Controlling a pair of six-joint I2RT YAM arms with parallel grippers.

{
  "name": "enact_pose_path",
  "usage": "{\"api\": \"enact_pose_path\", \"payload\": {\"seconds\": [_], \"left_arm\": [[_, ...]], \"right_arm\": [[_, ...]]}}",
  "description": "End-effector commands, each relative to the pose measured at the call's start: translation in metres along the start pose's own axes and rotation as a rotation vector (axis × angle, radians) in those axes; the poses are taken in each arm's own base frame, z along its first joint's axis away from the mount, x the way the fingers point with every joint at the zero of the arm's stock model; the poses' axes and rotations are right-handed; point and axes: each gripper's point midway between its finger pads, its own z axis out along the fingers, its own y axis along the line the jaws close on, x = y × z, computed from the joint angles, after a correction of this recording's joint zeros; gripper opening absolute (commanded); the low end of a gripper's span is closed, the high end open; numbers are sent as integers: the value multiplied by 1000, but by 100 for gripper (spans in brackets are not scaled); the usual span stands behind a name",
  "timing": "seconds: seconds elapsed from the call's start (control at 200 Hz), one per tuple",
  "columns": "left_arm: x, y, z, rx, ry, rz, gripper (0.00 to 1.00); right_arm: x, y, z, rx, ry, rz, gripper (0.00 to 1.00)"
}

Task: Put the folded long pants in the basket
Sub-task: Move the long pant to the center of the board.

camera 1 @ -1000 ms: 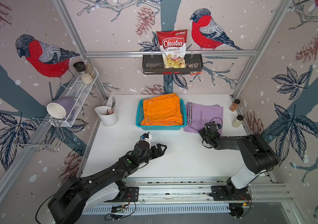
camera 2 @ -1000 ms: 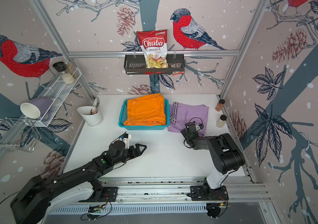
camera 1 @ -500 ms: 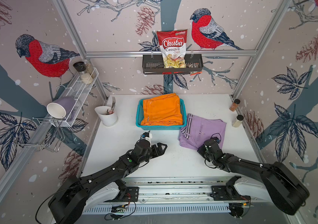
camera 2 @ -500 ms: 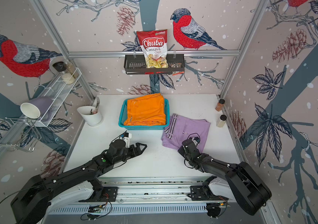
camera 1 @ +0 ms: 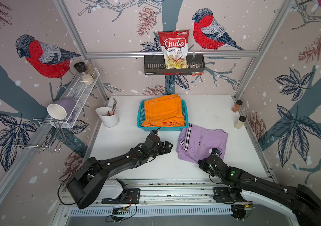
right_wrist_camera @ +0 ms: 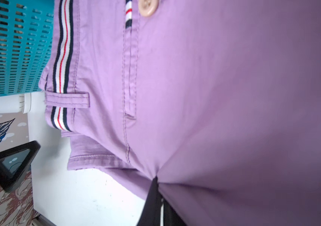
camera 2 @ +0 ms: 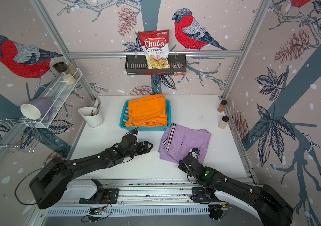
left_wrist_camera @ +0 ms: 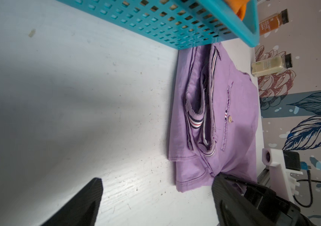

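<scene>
- The step in hand, as I judge it, is the pick-up of the lilac folded cotton pants with striped waistband trim (camera 1: 200, 142).
- These lie flat on the white tabletop (camera 1: 128, 148). Their striped corner is just beside the near right corner of the rectangular turquoise perforated plastic basket (camera 1: 162, 128); whether the two touch is unclear.
- Folded orange cloth pants (camera 1: 163, 110) fill the top of the basket, so that part of the task looks done. Anything beneath them is hidden.
- The right gripper (right_wrist_camera: 155, 185) is clenched on the near edge of the lilac pants, and the cloth puckers around its fingers.
- The left gripper (camera 1: 167, 147) hangs low over bare table with its jaws spread wide and empty. It is near the pants' left edge, pointing toward them.
- The next move probably calls for lifting the cloth without letting the folds fall open. The free gripper could take the left edge, so both carry the pants up over the basket rim and onto the orange pile.
</scene>
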Motion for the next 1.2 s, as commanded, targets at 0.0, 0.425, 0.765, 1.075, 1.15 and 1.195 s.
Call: {"api": "enact_pose_path", "payload": {"seconds": [0.0, 0.425, 0.765, 1.075, 1.15, 1.195], "left_arm": [[-4, -11, 9, 38, 7, 30, 92], [-9, -23, 55, 21, 94, 66, 95], [32, -18, 89, 14, 236, 93, 89], [45, -18, 103, 16, 261, 87, 5], [43, -12, 102, -18, 250, 81, 0], [42, -10, 99, -24, 242, 80, 0]], "right_arm": [[33, -31, -3, 121, 138, -32, 0], [65, -38, -20, 146, 211, -145, 0], [56, -21, -28, 67, 181, -189, 4], [50, -4, -35, 30, 170, -253, 57], [44, 16, -45, -25, 160, -280, 65], [39, 31, -53, -73, 148, -293, 68]]}}
